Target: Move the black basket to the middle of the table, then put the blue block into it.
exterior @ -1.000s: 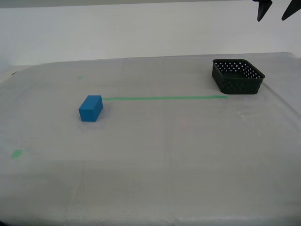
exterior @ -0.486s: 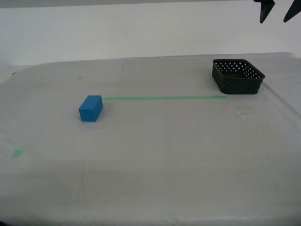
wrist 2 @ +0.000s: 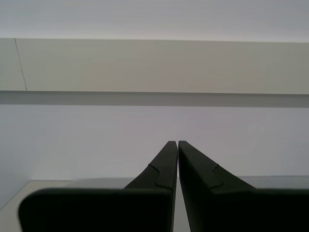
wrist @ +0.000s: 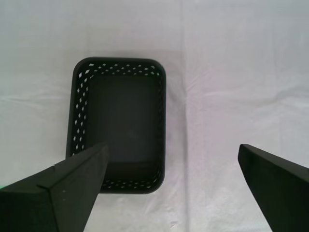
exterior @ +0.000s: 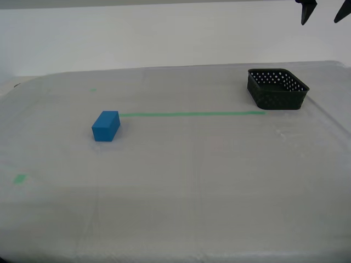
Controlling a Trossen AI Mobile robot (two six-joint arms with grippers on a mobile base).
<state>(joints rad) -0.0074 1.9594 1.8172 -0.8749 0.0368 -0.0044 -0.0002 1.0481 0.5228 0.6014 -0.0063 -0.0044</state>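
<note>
Beside the green tape line [exterior: 192, 114], the blue block [exterior: 105, 126] lies lengthwise front-to-back

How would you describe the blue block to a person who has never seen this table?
On the whitish-grey table, a thin green tape line runs across. At its end toward the exterior view's left sits the blue block. It is small, solid and bright blue, unlike the perforated black basket at the other end.

The table [exterior: 181, 192] carries the blue block [exterior: 105, 126] and black basket [exterior: 277, 89].
</note>
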